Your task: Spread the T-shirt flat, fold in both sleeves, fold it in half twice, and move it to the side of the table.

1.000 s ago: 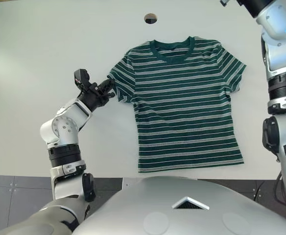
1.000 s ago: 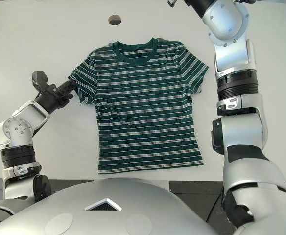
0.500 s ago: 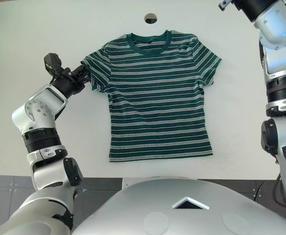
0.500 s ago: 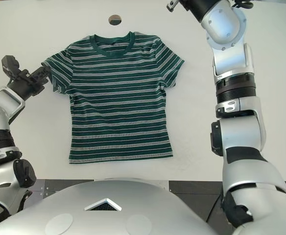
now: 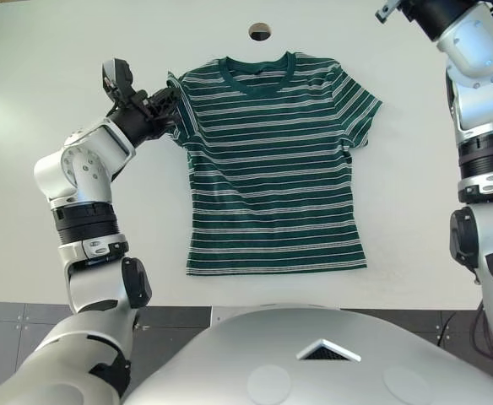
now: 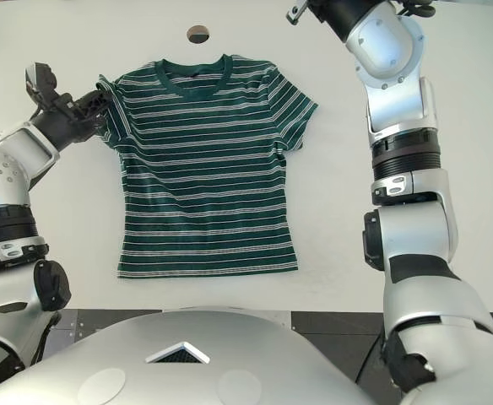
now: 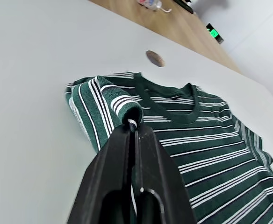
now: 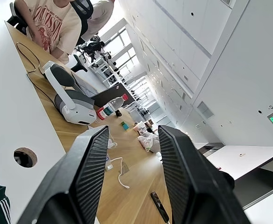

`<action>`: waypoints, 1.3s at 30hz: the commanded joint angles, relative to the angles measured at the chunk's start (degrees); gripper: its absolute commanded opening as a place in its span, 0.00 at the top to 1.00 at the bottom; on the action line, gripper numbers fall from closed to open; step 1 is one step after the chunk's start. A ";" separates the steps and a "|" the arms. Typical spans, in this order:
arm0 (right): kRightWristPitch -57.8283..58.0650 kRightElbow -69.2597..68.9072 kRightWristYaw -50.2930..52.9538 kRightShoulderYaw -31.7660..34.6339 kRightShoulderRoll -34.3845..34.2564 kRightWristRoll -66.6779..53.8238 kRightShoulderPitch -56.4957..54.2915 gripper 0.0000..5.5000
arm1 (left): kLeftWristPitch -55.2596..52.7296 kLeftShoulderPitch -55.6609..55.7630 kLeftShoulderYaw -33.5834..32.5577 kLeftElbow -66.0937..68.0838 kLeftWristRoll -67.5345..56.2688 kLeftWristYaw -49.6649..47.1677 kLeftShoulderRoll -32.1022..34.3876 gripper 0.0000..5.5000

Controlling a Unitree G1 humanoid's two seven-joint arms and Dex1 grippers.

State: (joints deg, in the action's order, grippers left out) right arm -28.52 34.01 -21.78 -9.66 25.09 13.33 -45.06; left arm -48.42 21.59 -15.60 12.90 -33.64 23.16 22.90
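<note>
Striped T-shirt [image 5: 272,169] lies flat at mid-table [image 5: 44,51], collar toward the round hole [image 5: 259,32]. The sleeve [image 7: 104,100] on the robot's left is lifted inward, pinched by the left gripper [image 7: 132,127]. The right gripper [image 8: 132,135] is raised, fingers spread.

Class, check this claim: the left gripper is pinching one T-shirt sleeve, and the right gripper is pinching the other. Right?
Wrong on the right gripper: it is open and holds nothing, as the right wrist view shows. The left gripper does pinch a sleeve of the T-shirt.
</note>
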 commanded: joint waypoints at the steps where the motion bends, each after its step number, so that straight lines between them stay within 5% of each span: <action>1: 0.66 -0.65 -0.75 -0.20 -0.10 0.11 0.03 0.65 | -1.26 1.24 1.70 -1.42 0.35 -0.79 -2.14 0.98; 16: 0.71 -1.42 -1.33 0.03 0.24 -0.34 1.72 0.65 | -0.56 3.31 5.66 0.36 2.24 -2.19 -8.68 0.98; 26: 3.74 0.70 -4.05 -0.43 1.58 0.06 3.38 0.65 | -0.72 2.63 4.02 -1.42 1.64 -2.35 -9.75 0.65; 32: 28.45 4.82 -21.06 5.32 1.78 -13.81 8.37 0.65 | -2.85 -0.31 -0.97 -11.15 -5.22 -3.09 -12.67 0.49; 39: 49.71 9.62 -29.71 7.88 2.74 -20.52 10.44 0.65 | 9.38 -6.02 -6.91 -23.48 -8.91 0.00 -12.38 0.49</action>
State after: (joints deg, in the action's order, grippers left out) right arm 18.67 41.46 -51.20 -2.01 27.47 -7.02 -34.04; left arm -40.78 16.82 -21.71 -8.82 -41.69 22.26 10.15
